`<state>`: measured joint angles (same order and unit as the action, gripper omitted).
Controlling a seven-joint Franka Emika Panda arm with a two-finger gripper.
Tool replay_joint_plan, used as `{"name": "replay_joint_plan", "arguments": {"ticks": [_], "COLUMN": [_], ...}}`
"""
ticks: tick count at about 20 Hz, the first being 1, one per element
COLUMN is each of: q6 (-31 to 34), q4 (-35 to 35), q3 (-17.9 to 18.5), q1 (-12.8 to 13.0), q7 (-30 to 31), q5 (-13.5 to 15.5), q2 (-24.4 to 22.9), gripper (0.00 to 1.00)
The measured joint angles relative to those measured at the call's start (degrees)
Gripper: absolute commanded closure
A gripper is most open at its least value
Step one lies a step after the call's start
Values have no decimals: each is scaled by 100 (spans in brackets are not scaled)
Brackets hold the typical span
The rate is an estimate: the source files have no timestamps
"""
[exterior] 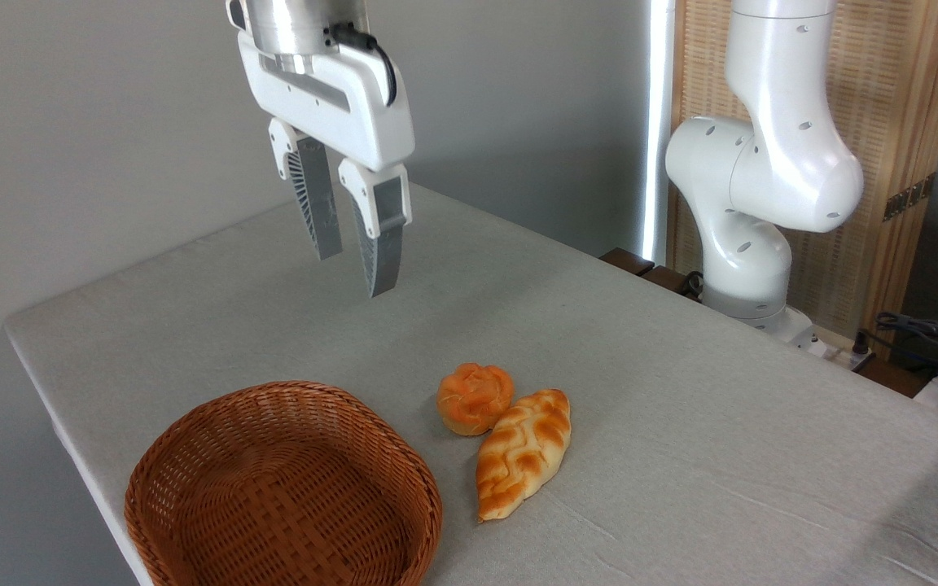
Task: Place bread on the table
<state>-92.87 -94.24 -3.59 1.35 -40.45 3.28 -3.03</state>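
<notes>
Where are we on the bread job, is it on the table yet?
It looks done: the bread sits on the table, against the braided loaf, outside the basket, which shows nothing inside. Nothing is in hand: the tool hangs open above the table, clear of everything. Nothing visible remains.

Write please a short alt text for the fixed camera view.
A round orange bun lies on the grey table, touching a braided loaf, right of an empty wicker basket. The open gripper hangs above, holding nothing.

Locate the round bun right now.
The round bun sits on the table, just right of the wicker basket and against the braided loaf, below the raised empty gripper.
</notes>
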Motion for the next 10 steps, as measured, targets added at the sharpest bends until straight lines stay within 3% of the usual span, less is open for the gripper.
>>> {"name": "replay_joint_plan", "arguments": {"ticks": [4, 10], "q6": [386, 419], "q4": [455, 485], "q3": [-4, -5], "q1": [-10, -10], "q7": [-1, -40], "q5": [-34, -39], "q2": [283, 328], "gripper": [0, 0]}}
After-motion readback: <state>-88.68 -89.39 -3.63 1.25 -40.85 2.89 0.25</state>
